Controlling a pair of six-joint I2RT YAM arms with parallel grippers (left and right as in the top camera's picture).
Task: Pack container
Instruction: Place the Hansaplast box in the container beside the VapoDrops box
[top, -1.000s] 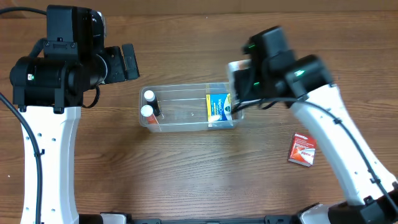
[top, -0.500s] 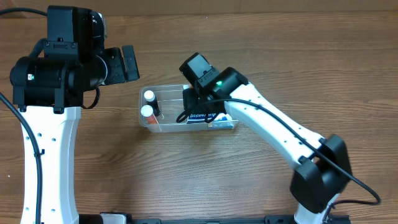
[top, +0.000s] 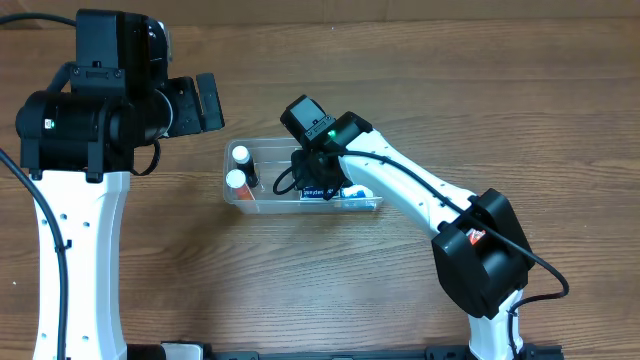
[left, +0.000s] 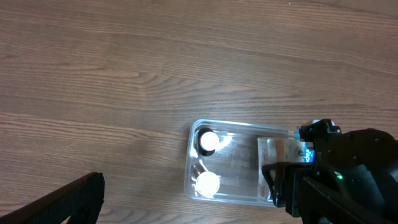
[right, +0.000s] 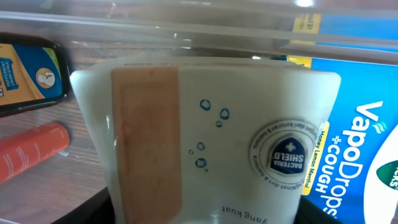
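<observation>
At the far left of the overhead view stands one of the two arms, its left gripper (top: 196, 101) held over bare table (top: 420, 80) up and left of the container, fingers spread with nothing between them. Its own wrist camera catches both dark fingers (left: 74, 198), cut off at the bottom corners.

One clear container (top: 270, 141) lies near the middle of the table. Two white-capped bottles (top: 240, 155) (top: 236, 179) stand upright side by side at its left end. The left wrist view shows both caps from above, glaring white, and little of the bodies.

Right of the bottles, the right gripper (top: 313, 178) reaches down inside the container, pinching one white box (right: 205, 143). From above the arm covers most of that box. Only the right wrist view shows its face, printed with a sticking plaster and a round blue seal, and there the box hides the fingertips.

One blue cough-drop packet (right: 357, 143) lies at the right end, just beside the box and cut off by the frame edge. At that view's left edge are a dark label (right: 31, 68) and an orange-red tube (right: 31, 149); I cannot tell whether they belong to the bottles.
</observation>
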